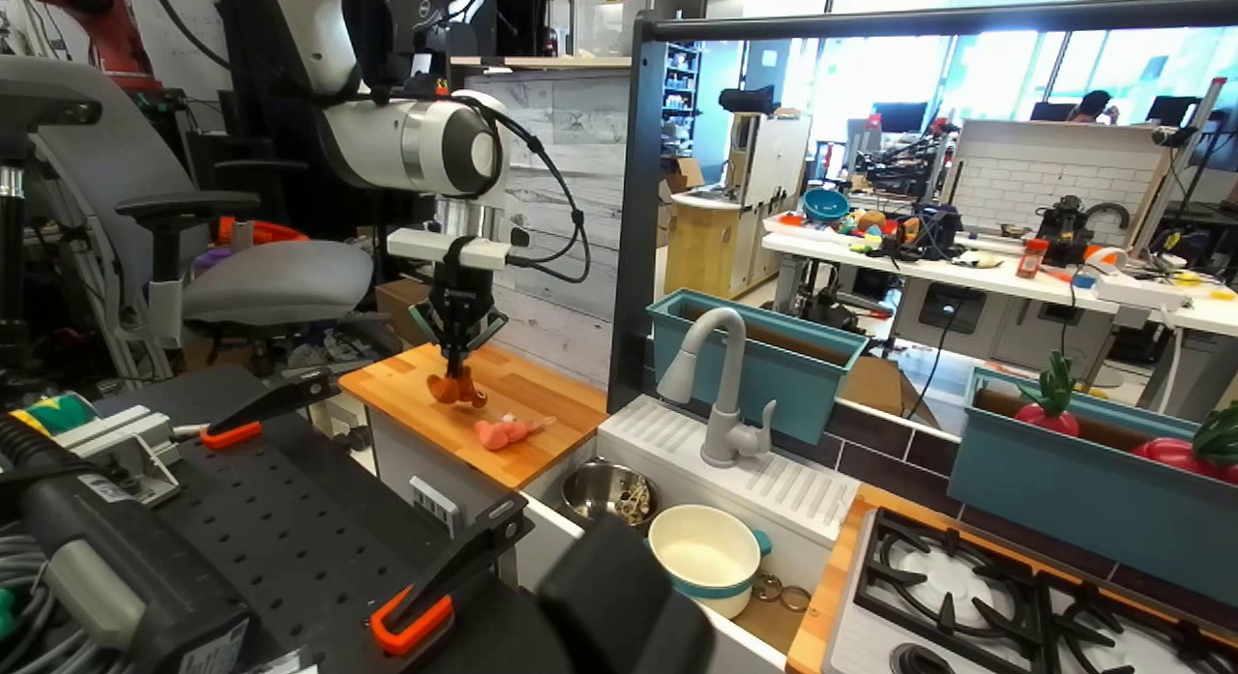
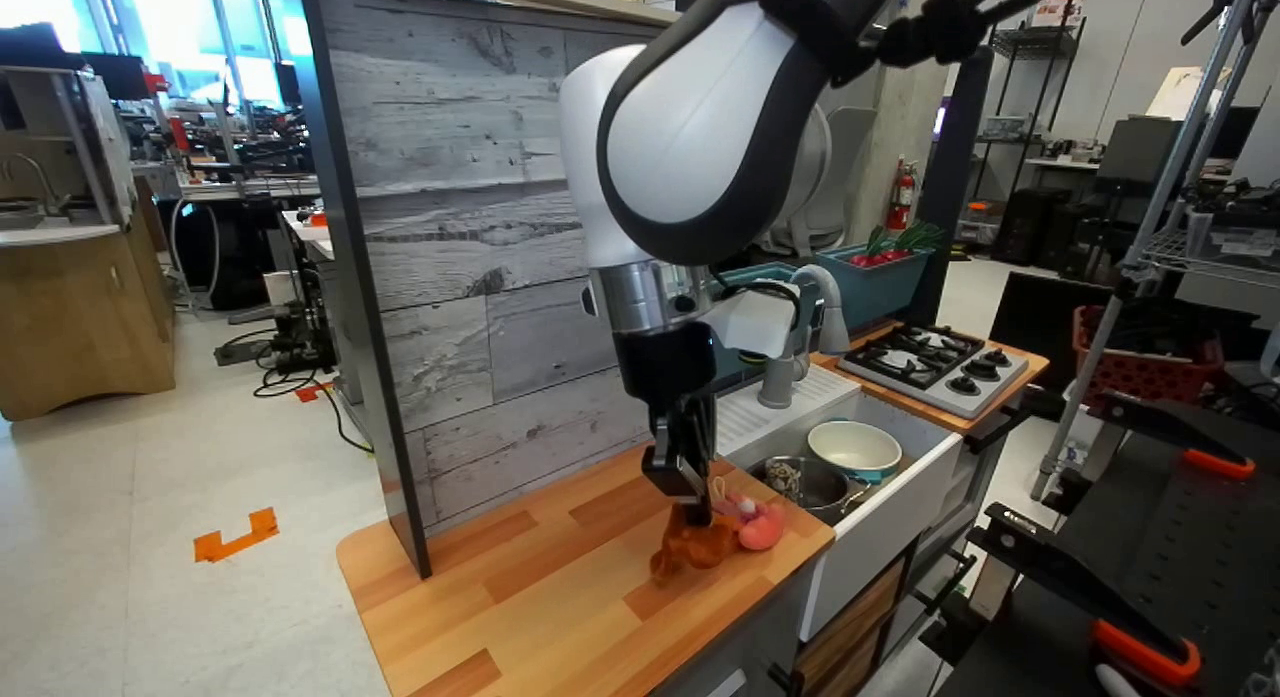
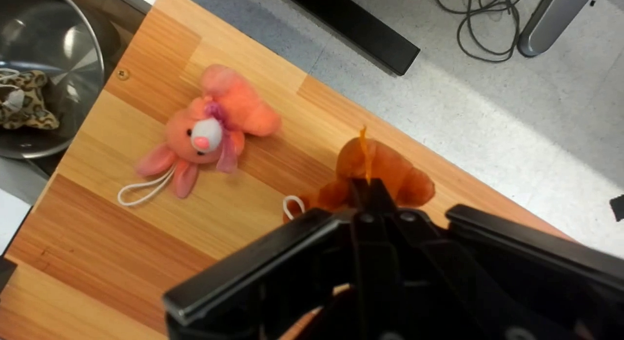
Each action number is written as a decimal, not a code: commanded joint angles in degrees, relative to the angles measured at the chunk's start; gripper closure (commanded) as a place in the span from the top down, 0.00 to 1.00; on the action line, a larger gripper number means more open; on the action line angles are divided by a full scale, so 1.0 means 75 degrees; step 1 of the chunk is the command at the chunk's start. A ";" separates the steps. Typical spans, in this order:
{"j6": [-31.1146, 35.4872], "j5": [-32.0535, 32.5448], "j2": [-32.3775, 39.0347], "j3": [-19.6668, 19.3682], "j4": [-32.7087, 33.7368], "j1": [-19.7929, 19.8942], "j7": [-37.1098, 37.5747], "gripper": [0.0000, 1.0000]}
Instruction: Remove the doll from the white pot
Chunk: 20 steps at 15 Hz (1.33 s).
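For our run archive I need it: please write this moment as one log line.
orange doll: outside white pot | jaws: shut on doll, over wooden counter | counter contact: unclear | pink rabbit: on counter

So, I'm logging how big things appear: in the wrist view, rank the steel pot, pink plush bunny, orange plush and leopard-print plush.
1. Steel pot, cropped by the frame
2. Pink plush bunny and orange plush, unranked: the end effector hides some of the latter
3. Leopard-print plush, judging by its visible part
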State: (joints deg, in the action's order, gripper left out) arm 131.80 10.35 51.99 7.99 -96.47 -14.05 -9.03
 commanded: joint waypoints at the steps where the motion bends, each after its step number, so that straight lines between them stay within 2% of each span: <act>1: 0.0334 0.0147 0.0232 -0.0065 0.0077 -0.0082 0.0045 0.00; 2: 0.0465 0.0192 0.0257 -0.0075 0.0041 -0.0089 0.0029 0.26; 3: 0.0598 0.0219 0.0281 -0.0073 0.0012 -0.0079 0.0001 0.27; 8: 0.0956 0.0354 0.0248 -0.0104 -0.0221 -0.0070 -0.0073 0.62; 10: 0.0826 0.0390 -0.0081 -0.0067 -0.0556 -0.0070 -0.0062 0.77; 13: 0.0757 0.0375 -0.0588 -0.0320 -0.1097 -0.0143 0.0493 0.98; 20: 0.1707 -0.0246 -0.2118 -0.0388 -0.3190 0.0414 0.1469 1.00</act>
State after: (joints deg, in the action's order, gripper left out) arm 140.52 11.12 42.60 5.09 -111.97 -12.74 -0.72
